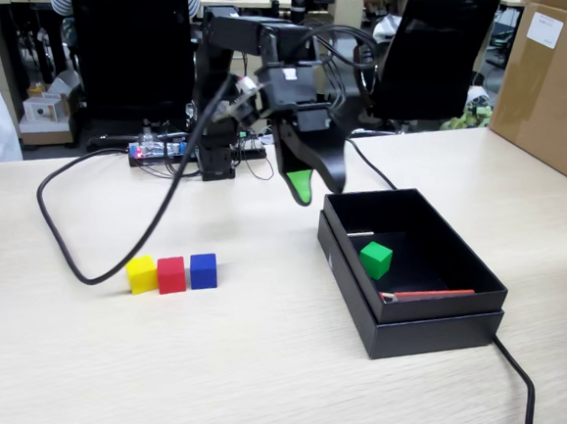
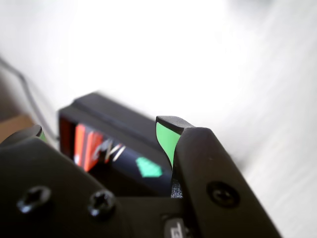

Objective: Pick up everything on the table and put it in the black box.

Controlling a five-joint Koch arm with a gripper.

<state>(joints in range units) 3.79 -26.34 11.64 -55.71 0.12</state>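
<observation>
Hovering upper centre, the hand (image 1: 310, 183) is seen spread wide, empty; green cube (image 1: 375, 260) is seen inside black box (image 1: 422, 326).

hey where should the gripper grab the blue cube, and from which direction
Come straight down from above on the blue cube and pinch its front and back faces, as the fixed view shows them. Its left face touches the red cube, so there's no room on that side for a side-to-side pinch.
</observation>
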